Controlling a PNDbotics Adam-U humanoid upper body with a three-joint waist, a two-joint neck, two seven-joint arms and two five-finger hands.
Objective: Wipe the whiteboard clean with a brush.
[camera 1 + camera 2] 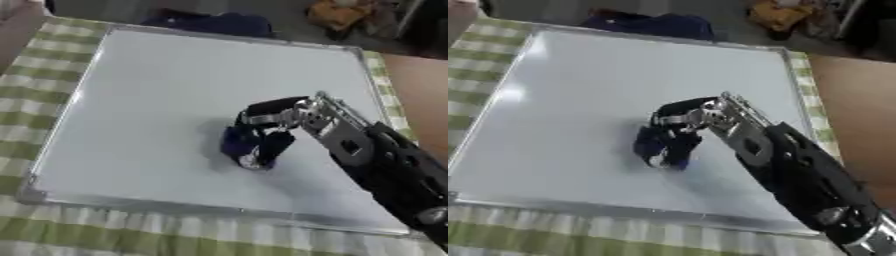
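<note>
A large whiteboard [157,100] with a silver frame lies flat on a green-checked cloth. Its surface looks plain white, with no marks that I can make out. My right hand [267,125] reaches in from the lower right and sits near the board's middle, slightly right of centre. Its fingers are curled round a dark blue brush [241,145]. The brush is pressed down against the board. My left hand shows in neither view.
The green-and-white checked cloth [52,65] covers the table around the board. A dark blue bundle [214,22] lies just beyond the board's far edge. An orange-yellow object [337,15] sits at the far right. Bare brown surface [420,80] shows right of the cloth.
</note>
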